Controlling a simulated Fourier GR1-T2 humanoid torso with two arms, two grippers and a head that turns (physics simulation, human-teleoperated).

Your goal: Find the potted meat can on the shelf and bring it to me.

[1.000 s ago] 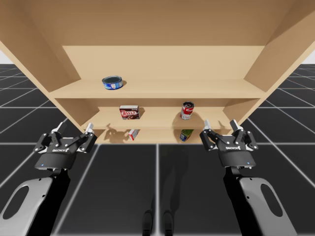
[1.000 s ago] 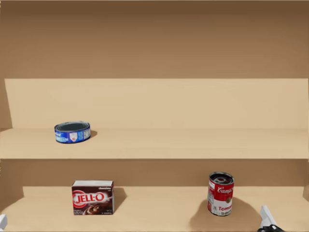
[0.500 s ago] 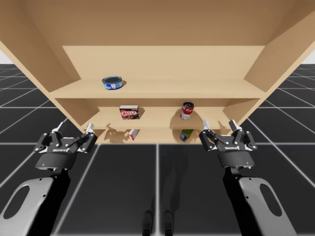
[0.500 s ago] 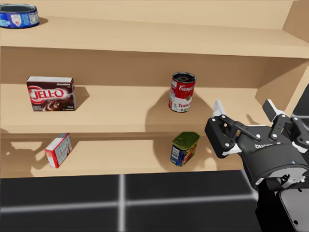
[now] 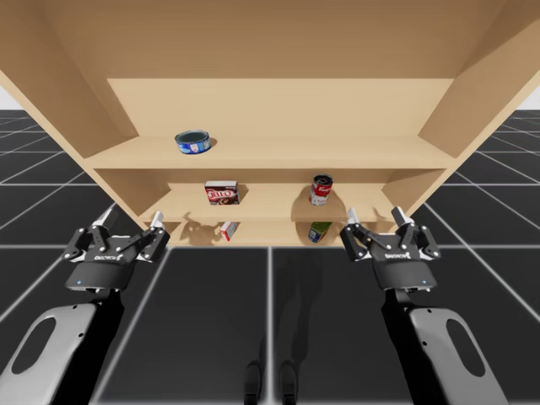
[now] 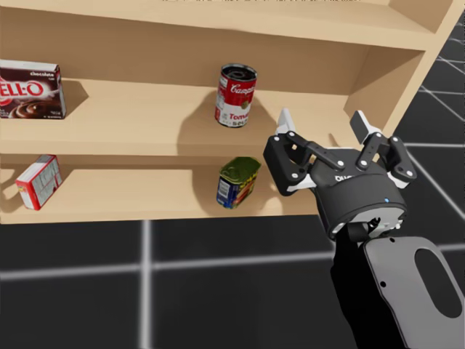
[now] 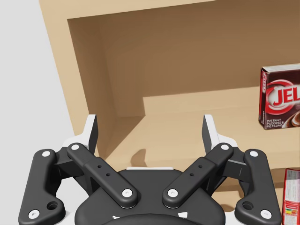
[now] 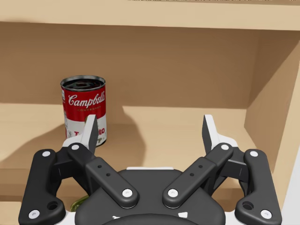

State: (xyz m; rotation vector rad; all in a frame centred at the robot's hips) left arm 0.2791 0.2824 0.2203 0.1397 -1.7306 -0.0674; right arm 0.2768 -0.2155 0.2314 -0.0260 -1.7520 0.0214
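Head-turning since half a second ago has slid the shelf contents up and left in the head view; both arms have barely crept. My right gripper (image 6: 322, 120) and left gripper (image 5: 132, 218) are spread, empty, and the potted meat can (image 6: 237, 182) sits on the lowest shelf (image 6: 131, 203) near the head view's centre, just left of the right gripper, seemingly leaning. A careless reach could clip the middle shelf board (image 6: 131, 163) or tip the can.
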